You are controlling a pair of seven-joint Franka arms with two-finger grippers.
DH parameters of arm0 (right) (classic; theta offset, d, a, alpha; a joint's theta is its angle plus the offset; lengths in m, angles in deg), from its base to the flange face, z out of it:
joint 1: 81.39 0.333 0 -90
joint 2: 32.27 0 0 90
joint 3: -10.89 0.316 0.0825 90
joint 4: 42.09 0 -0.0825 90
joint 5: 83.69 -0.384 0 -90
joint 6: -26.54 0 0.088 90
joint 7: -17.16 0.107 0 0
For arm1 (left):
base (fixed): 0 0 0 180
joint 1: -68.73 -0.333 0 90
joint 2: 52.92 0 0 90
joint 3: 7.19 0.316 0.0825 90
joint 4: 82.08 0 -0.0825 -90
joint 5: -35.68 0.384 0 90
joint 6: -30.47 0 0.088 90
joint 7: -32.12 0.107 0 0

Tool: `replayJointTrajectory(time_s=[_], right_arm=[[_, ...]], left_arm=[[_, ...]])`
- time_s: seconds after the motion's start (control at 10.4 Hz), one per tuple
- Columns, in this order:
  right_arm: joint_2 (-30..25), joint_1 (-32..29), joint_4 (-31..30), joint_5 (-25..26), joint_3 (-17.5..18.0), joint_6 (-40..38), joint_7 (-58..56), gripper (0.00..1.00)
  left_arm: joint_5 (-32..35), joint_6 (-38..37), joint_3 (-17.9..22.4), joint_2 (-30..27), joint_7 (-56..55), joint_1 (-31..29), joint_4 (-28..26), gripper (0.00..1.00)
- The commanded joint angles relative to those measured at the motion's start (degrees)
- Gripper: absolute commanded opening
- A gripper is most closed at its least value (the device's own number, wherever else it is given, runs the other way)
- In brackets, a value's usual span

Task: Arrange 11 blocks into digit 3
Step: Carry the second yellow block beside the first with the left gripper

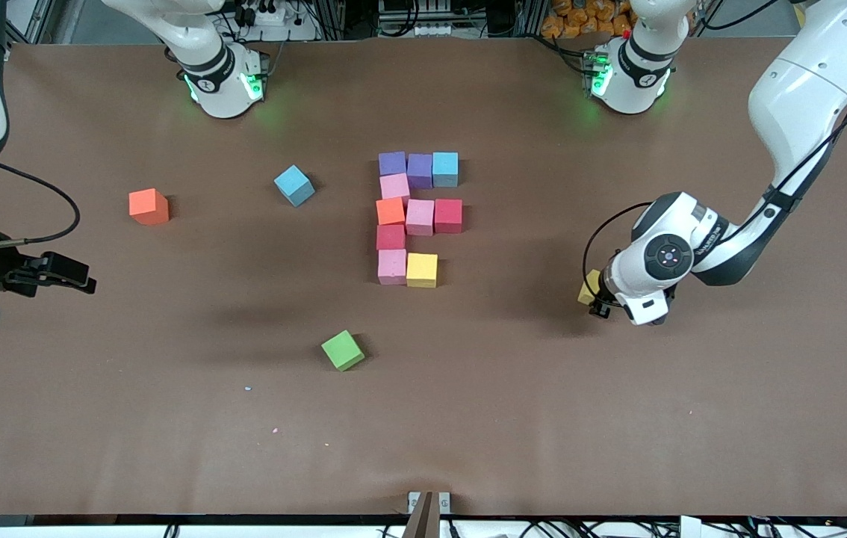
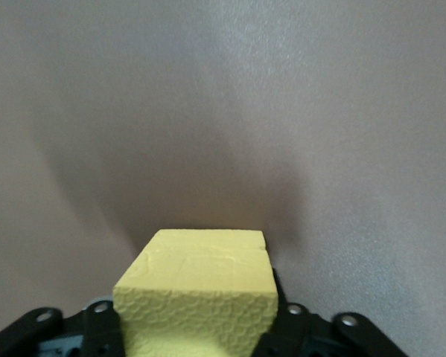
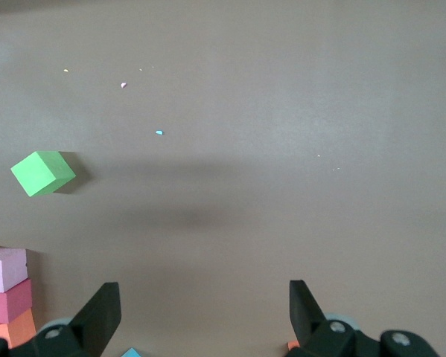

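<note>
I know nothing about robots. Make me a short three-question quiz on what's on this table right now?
1. True or false: the left gripper is closing on a yellow cube.
2. How many cubes already sit together in the digit 3 figure at mid-table?
3. Which loose cube lies nearest the front camera: A) orange cube, B) light blue cube, C) green cube?

Key
1. True. The cube sits between its fingers in the left wrist view.
2. Ten: two purple, one light blue, three pink, one orange, two red, one yellow.
3. C. The right gripper waits open at the right arm's end of the table.
</note>
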Motion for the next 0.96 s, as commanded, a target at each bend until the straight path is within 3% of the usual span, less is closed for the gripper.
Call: replayJointTrajectory(time_s=[0.0,0.19,0.39,0.87], right_arm=[[-0.16,-1.19,0.60,0.57,0.64,-0.83,-0.94,1.00],[-0.07,-1.19,0.52,2.05,0.72,-0.83,-0.94,1.00],[0.01,-0.84,0.34,3.64,0.73,-0.83,-0.94,1.00],[-0.07,-1.27,0.51,5.84,0.73,-1.44,-3.39,1.00]], left_arm=[[0.86,0.51,0.31,-0.37,-5.77,4.18,0.99,0.00],[-0.19,0.25,0.31,-0.37,-14.20,9.72,3.88,0.00],[-5.36,0.24,0.66,0.24,-18.70,15.34,6.96,0.00],[-7.58,0.33,8.99,3.83,-30.66,33.36,16.45,0.00]])
